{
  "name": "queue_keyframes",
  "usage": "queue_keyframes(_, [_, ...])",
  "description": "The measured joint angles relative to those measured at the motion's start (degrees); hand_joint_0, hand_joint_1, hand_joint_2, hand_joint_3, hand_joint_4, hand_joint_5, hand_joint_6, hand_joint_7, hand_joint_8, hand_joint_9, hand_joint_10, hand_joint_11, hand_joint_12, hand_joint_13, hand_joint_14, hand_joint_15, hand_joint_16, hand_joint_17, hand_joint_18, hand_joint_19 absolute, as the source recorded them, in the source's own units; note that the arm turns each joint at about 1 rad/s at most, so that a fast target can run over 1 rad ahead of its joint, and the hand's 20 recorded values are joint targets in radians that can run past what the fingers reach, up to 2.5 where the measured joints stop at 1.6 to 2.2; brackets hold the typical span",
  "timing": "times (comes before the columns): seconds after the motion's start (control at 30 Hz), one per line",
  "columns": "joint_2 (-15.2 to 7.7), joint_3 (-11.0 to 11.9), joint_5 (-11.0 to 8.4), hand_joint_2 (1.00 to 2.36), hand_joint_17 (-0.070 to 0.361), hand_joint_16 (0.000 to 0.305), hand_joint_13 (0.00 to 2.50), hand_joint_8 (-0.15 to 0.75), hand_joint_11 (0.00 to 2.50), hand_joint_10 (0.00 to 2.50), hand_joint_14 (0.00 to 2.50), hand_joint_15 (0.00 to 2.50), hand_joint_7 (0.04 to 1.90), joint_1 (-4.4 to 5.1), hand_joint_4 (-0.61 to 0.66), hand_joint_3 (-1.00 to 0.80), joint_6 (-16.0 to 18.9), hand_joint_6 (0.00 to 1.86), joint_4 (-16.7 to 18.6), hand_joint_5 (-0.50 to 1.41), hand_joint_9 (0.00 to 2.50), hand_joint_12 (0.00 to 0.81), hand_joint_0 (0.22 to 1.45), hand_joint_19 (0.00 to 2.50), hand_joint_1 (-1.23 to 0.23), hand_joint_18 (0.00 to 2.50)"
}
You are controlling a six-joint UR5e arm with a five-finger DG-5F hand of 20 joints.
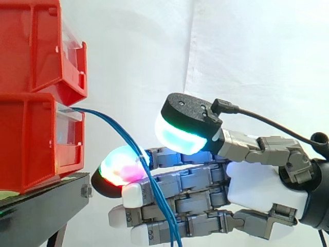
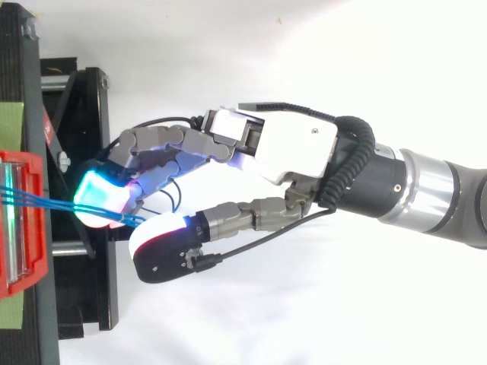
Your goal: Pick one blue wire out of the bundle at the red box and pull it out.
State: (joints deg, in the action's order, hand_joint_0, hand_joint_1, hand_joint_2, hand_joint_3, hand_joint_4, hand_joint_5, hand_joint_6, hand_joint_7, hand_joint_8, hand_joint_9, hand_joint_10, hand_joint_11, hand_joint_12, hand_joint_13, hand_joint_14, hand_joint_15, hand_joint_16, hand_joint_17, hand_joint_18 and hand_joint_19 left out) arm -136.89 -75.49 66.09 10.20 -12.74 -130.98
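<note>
A bundle of thin blue wires point(image 1: 115, 128) leaves the front of the lower red box point(image 1: 25, 144) and arcs down to the right, off the bottom edge. From above, the blue wires point(image 2: 46, 201) run from the red box point(image 2: 30, 266) to the fingertips. My hand point(image 1: 257, 190) reaches in from the right with its fingers stretched towards the box. The wires cross in front of the fingers, in the gap below the thumb pad point(image 1: 180, 136). That pad stands apart from the multicoloured fingertip point(image 1: 121, 167), so the hand is open. I cannot tell whether the wires touch the fingers.
A second red bin point(image 1: 31, 46) sits stacked on the lower one. Both rest on a black stand point(image 1: 41, 200) whose edge lies just left of the fingertips. A white curtain point(image 1: 247, 51) hangs behind.
</note>
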Motion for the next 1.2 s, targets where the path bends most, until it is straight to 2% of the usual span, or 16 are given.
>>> queue_keyframes(0.2, [0.01,0.00,0.03,1.01,0.147,0.065,0.50,0.282,0.45,0.02,0.01,0.25,1.05,-0.01,0.24,-0.29,0.00,0.67,0.02,-0.14,0.65,0.385,0.62,0.27,-0.70,0.48])
queue_keyframes(0.43, [-0.02,-0.01,0.36,1.02,0.147,0.065,0.50,0.281,0.49,0.01,0.01,0.26,0.88,0.03,0.22,-0.23,-0.01,0.80,-0.20,-0.17,0.65,0.388,0.61,0.28,-0.72,0.47])
queue_keyframes(0.63, [-0.03,-0.01,0.56,1.02,0.148,0.066,0.50,0.281,0.49,0.02,0.01,0.26,0.88,0.03,0.22,-0.19,0.00,0.83,-0.12,-0.18,0.65,0.389,0.60,0.28,-0.72,0.47])
queue_keyframes(0.9, [-0.01,-0.01,0.61,1.01,0.150,0.067,0.51,0.293,0.52,0.02,0.01,0.27,0.91,0.01,0.24,-0.34,0.00,0.86,-0.01,-0.18,0.67,0.398,0.56,0.28,-0.73,0.46])
queue_keyframes(1.2, [-0.02,-0.01,0.65,1.01,0.150,0.067,0.53,0.298,0.58,0.02,0.01,0.28,0.95,-0.01,0.26,-0.42,0.00,0.88,-0.11,-0.16,0.72,0.399,0.55,0.28,-0.76,0.48])
